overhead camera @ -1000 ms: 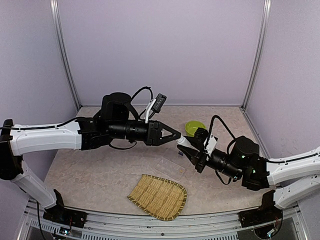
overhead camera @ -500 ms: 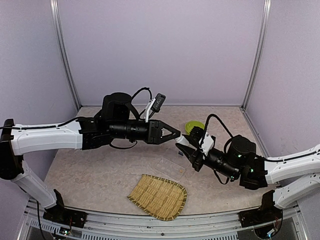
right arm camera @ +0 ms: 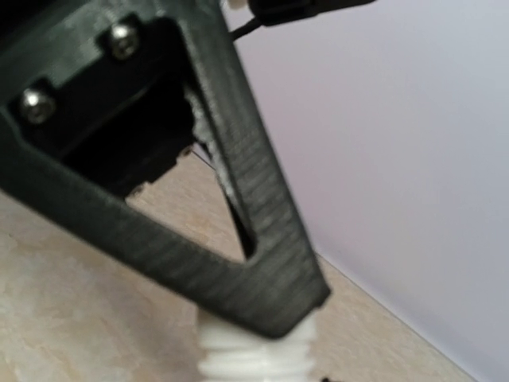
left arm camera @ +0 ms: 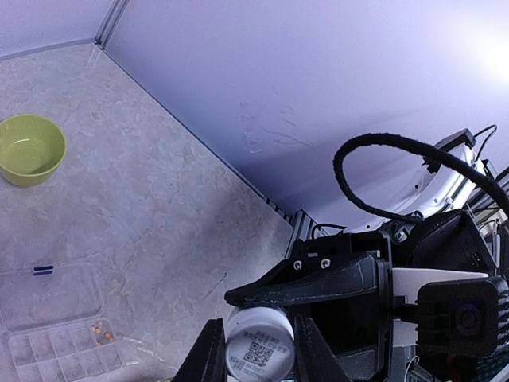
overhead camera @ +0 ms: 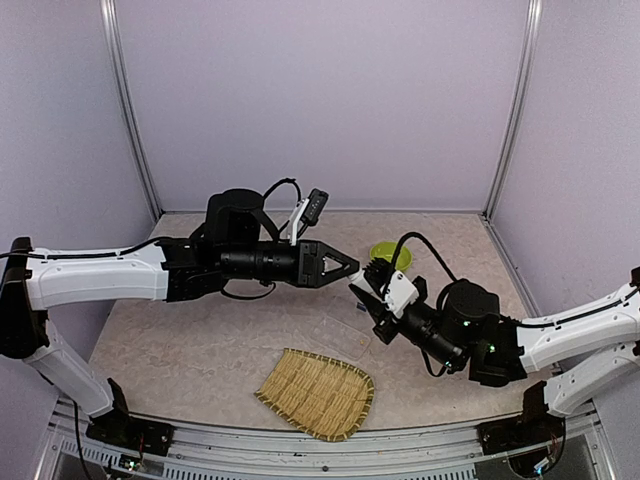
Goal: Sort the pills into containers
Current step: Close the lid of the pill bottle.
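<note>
My left pincer (left arm camera: 258, 356) pinches the white pill bottle (left arm camera: 256, 341), my right pincer (overhead camera: 362, 292) its ribbed end; I should twist gently, keeping it level over the organiser box (overhead camera: 335, 332).

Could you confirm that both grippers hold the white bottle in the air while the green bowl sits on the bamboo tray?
Not quite: the top view shows the green bowl standing on the bare table, well apart from the bamboo tray. The left gripper and right gripper do hold the white bottle in the air.
</note>
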